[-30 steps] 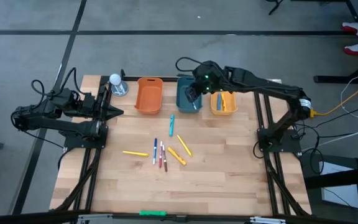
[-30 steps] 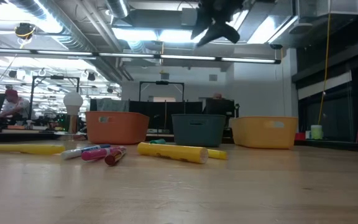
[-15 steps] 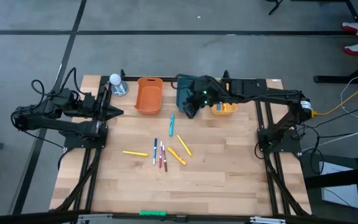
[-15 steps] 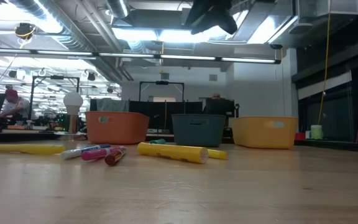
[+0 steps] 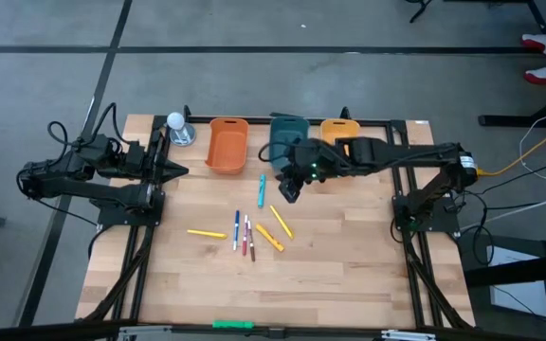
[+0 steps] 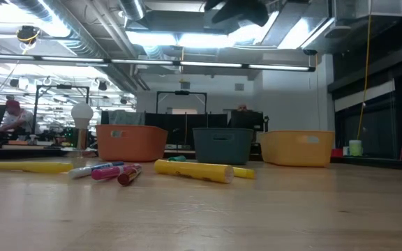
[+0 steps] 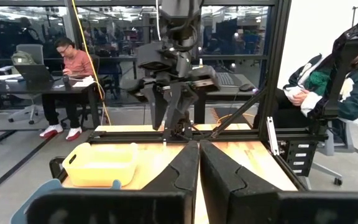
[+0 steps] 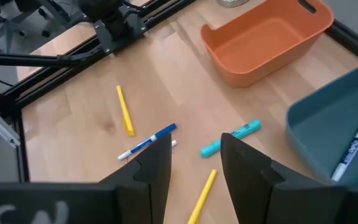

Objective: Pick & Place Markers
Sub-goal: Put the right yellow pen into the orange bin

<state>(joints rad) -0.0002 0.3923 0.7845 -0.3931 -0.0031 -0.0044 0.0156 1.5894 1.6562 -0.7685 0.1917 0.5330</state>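
- On the pale wooden table (image 5: 330, 275), seen from overhead, the last third towards 6 o'clock lies bare plank, with only a bright green stick (image 5: 232, 324) at that edge.
- Along the 12 o'clock edge stand three smooth plastic bins: orange bin (image 5: 227, 145), teal bin (image 5: 285, 133), yellow bin (image 5: 336, 129). The low view shows them only as a row of side walls.
- The right arm reaches across from 3 o'clock; the right gripper (image 5: 292, 190) hangs over the table just at 6 o'clock of the teal bin, its fingers (image 8: 244, 163) parted and empty.
- The left gripper (image 7: 199, 163) waits at the 9 o'clock edge, fingers pressed together, empty.
- The markers (image 5: 246, 232) lie loosely scattered at the centre, thin sticks in yellow, blue and red, with a teal marker (image 5: 262, 184) towards 12 o'clock.
- Only the right wrist view shows a blue-capped marker (image 8: 350, 152) already inside the teal bin.
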